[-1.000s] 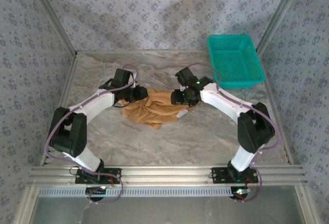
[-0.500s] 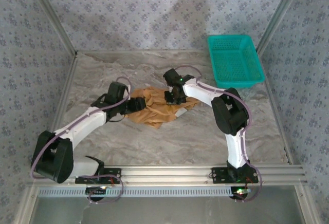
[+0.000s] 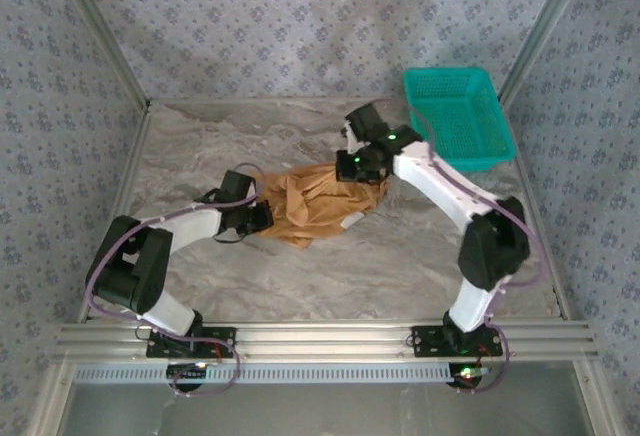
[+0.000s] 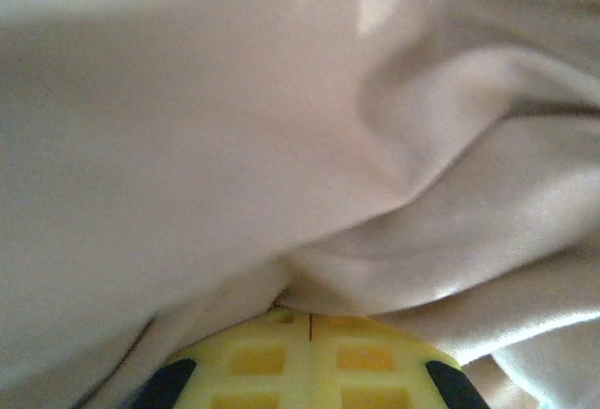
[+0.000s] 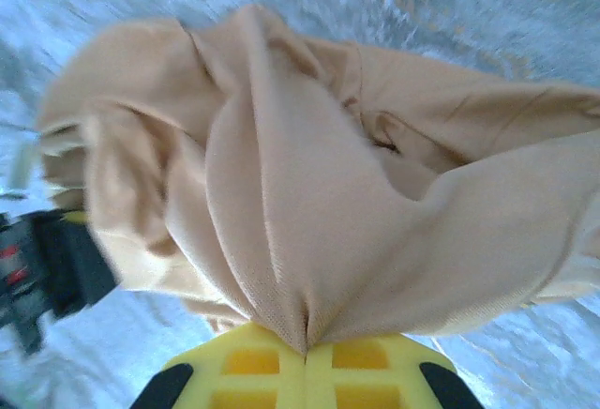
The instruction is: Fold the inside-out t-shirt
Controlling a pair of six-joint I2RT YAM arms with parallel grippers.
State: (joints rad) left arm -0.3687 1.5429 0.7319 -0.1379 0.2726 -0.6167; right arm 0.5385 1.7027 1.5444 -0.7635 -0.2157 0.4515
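Observation:
The inside-out t-shirt [image 3: 315,201] is a crumpled tan heap in the middle of the table, with a small white label [image 3: 352,222] at its right edge. My left gripper [image 3: 262,215] sits at the heap's left edge. Its yellow jaws are pressed together on a fold of the tan cloth [image 4: 309,278]. My right gripper [image 3: 352,168] is at the heap's far right corner. There the yellow jaws pinch a gathered tuck of the shirt [image 5: 309,268], which fans out above them. The left gripper's black body [image 5: 42,273] shows past the cloth in the right wrist view.
A teal basket [image 3: 457,116] stands at the far right corner of the marble-patterned table [image 3: 400,266]. Metal frame posts rise at both sides, and a rail [image 3: 320,338] runs along the near edge by the arm bases.
Both grippers have shut on the shirt. The left gripper slid nearer along the heap's left edge. The right gripper moved up and a little back to the far corner.

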